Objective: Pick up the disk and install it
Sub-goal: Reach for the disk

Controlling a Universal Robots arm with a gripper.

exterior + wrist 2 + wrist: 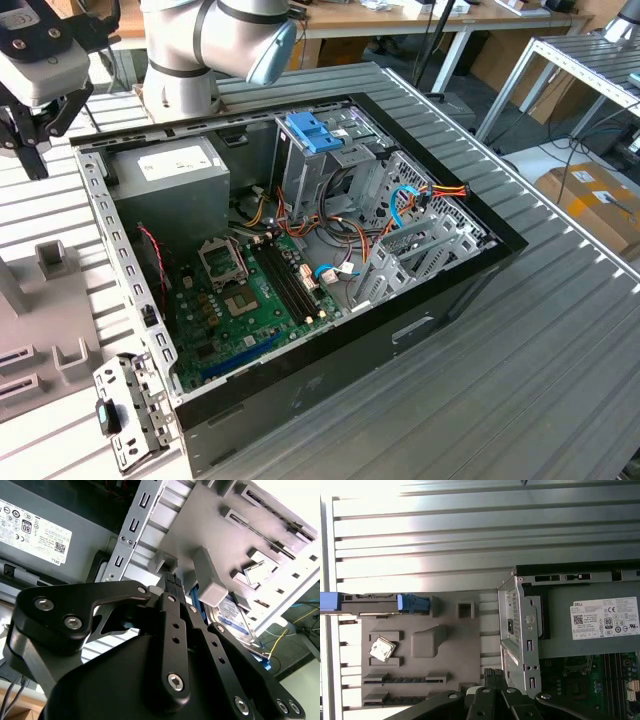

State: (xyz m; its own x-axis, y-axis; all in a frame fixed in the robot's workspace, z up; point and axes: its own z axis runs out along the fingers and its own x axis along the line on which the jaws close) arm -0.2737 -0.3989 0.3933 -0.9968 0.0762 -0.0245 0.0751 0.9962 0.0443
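The disk (pixel 370 602) is seen on edge in a slot of the grey holder plate (pixel 440 640), which lies just beside the open computer case (pixel 330 370), outside its wall. In the second wrist view the labelled face is partly hidden behind a raised block of the plate. The gripper (pixel 492 674) hangs above the plate, near the case rim and well apart from the disk. Its fingers appear pressed together with nothing between them, though the angle is poor.

The disk is judged stiff, dense for its bulk, and easily harmed by a knock. Its bare metal faces are likely slippery, so a firm hold across the two broad faces at mid-length is suggested, clear of the blue side rails (pixel 412 603).

Inside the case, a grey power-supply box (pixel 165 185), a green motherboard (pixel 250 300) and a blue drive tray (pixel 315 130) are found, with loose cables (pixel 400 200) crowding the bay area. On the plate beside the case, a small silver square part (pixel 382 648) rests near the disk's slot.
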